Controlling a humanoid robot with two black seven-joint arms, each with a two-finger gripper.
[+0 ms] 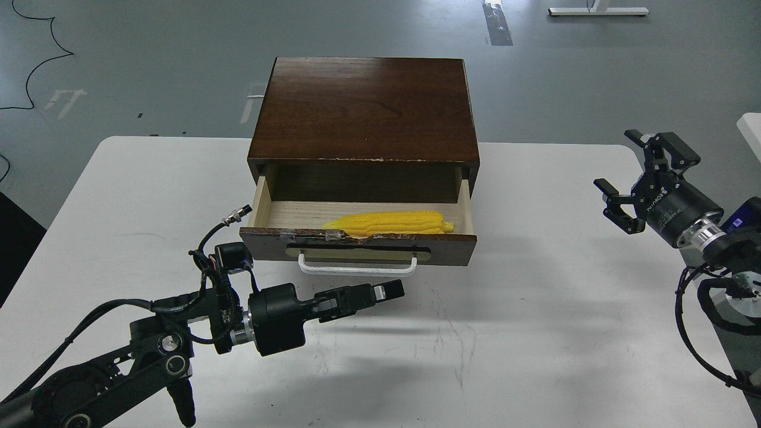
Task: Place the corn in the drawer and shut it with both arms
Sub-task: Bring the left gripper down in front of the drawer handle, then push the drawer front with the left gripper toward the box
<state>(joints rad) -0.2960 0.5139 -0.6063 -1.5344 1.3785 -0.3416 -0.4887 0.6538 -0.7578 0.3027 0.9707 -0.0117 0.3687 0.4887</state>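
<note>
Nearest the camera, at lower left, the left arm [119,351] reaches in over the white bench [535,333], cables looped round its wrist. Its claw [389,291] points right, just before the drawer's handle and a little below it in the view — the fingers look drawn together with nothing between them, and whether they touch the handle cannot be told.

Beyond the claw, the drawer [357,244] stands pulled out of its dark brown cabinet [362,107]. Its front is dark wood with a chipped, taped top edge, and a white bar handle [357,268] hangs on a beige oval plate. Inside, on the pale wood floor, lies the corn [392,223] — bright yellow, lengthwise along the front wall, its tapered tip to the left and its blunt end to the right, right of the middle.

Off to the right, well apart from the drawer, the right arm [713,244] comes in from the edge. Its claw [627,169] hangs above the bench with its fingers spread wide and nothing in them.

Behind the cabinet, grey floor [148,59] carries a black cable at far left.
</note>
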